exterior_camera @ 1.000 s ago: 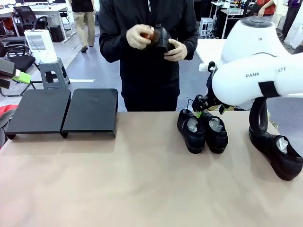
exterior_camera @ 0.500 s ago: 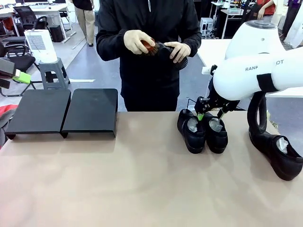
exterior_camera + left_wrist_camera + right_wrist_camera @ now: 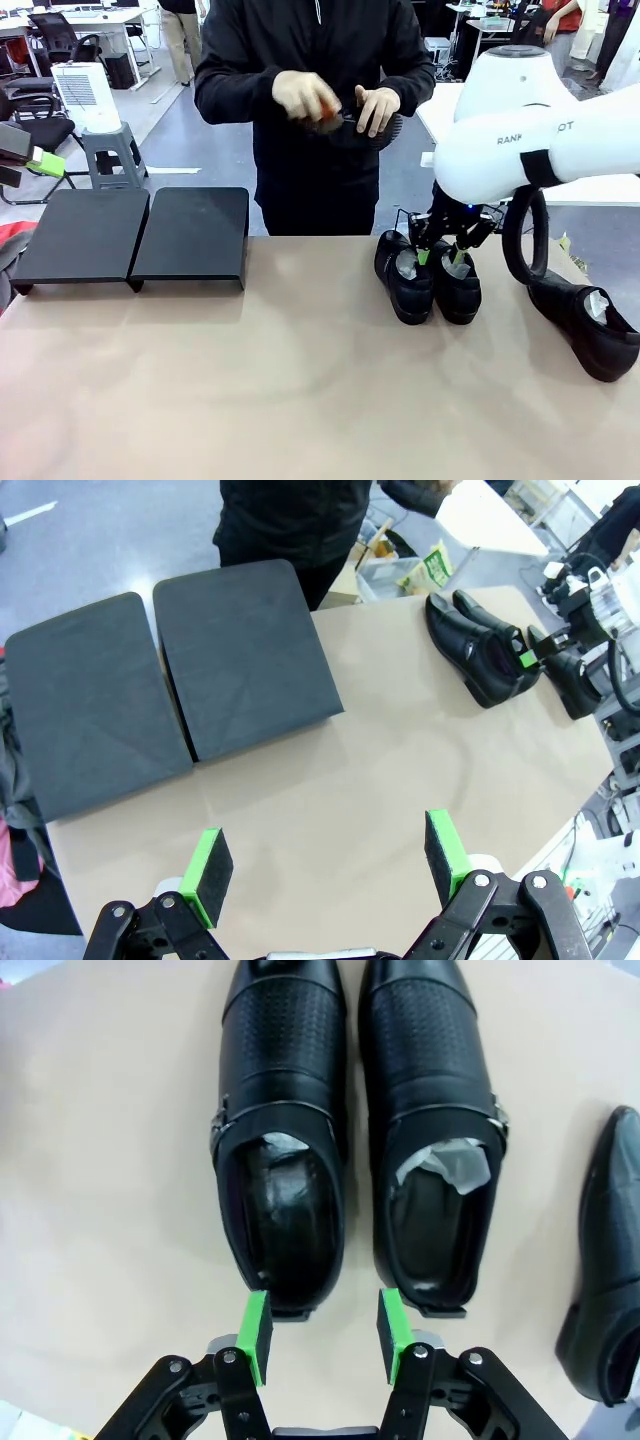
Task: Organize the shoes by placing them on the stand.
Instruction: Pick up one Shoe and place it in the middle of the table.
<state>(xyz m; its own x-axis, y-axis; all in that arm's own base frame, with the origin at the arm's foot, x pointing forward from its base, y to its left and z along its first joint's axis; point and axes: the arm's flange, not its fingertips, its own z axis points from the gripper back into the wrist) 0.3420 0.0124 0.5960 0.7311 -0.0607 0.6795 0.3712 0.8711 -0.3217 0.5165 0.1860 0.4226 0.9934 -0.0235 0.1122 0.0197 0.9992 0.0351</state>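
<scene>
Swinging in and down over the last second, the right gripper [image 3: 443, 252] now hangs at the heel ends of two glossy black leather dress shoes [image 3: 283, 1150] standing side by side on the table's right; a pickup looks close; its green pads [image 3: 257, 1335] stand moderately apart, gripping nothing, contact unclear; the low matte black stand [image 3: 190, 235] sits well apart, no shoe on it; the left gripper [image 3: 325, 865] gapes wide, empty.

The person's hands [image 3: 298, 95] hold a black shoe and a brush. In the right wrist view the top edge cuts the toes of the pair of shoes [image 3: 283, 1130], the right edge a third shoe [image 3: 605, 1290].
</scene>
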